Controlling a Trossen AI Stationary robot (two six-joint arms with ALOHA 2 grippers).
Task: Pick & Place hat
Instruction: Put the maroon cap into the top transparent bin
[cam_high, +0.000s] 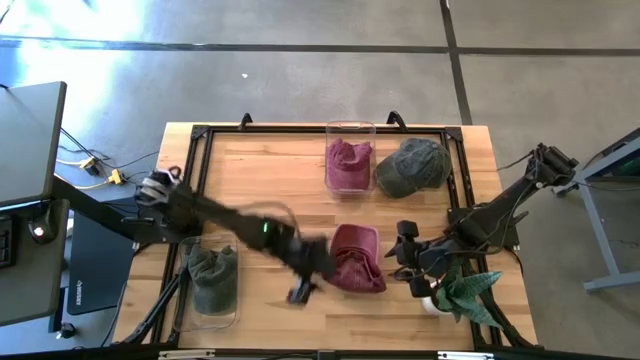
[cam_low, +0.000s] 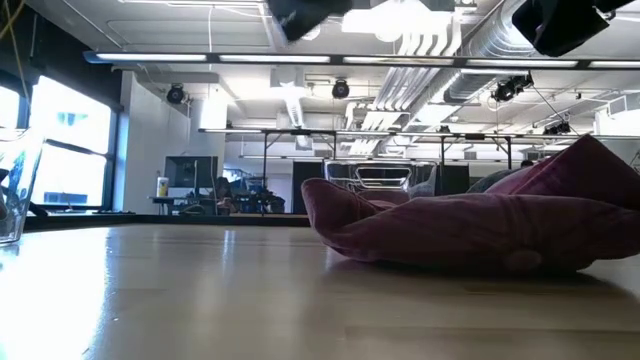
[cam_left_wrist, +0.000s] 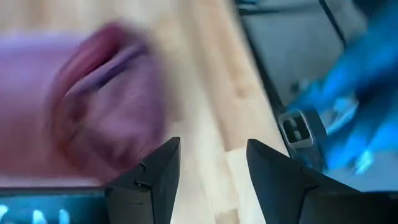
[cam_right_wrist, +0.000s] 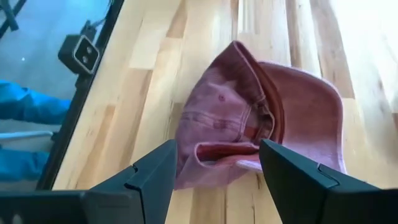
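A maroon hat lies crumpled on the wooden table, near its near edge; in the low view the hat rests flat on its side. My left gripper hovers open just left of the hat. The left wrist view is blurred, but it shows that gripper with the hat off to one side. My right gripper is open just right of the hat. In the right wrist view, the hat lies ahead of that gripper, its opening showing. Neither gripper touches it.
A second maroon hat sits in a clear container at the far side, with a green hat on the table beside it. A grey-green hat fills a clear container near the left corner. A potted plant stands near the right corner.
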